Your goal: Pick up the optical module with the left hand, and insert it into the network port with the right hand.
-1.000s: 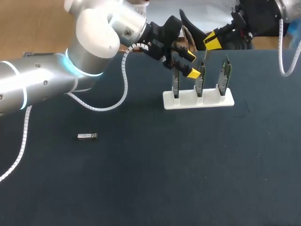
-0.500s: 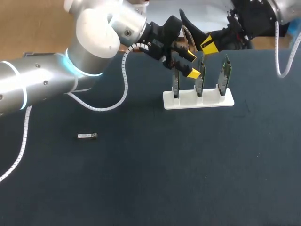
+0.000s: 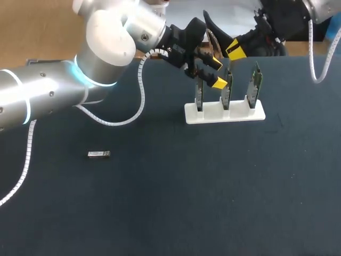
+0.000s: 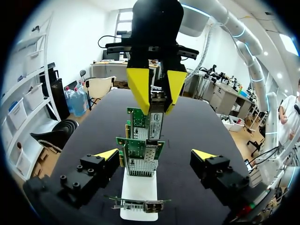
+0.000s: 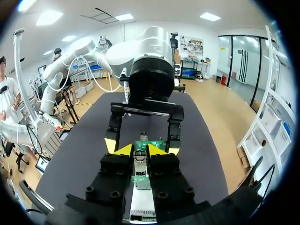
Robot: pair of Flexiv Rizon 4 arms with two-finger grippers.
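Between right gripper fingers: optical module

Head view overhead, wrist views close, facing each other — all share rack

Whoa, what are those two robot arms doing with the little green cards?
The right gripper is pinching a small silver optical module, right up against one of the green cards standing in the white rack. The left gripper sits open beside the cards, holding nothing. A second module lies alone on the dark table.
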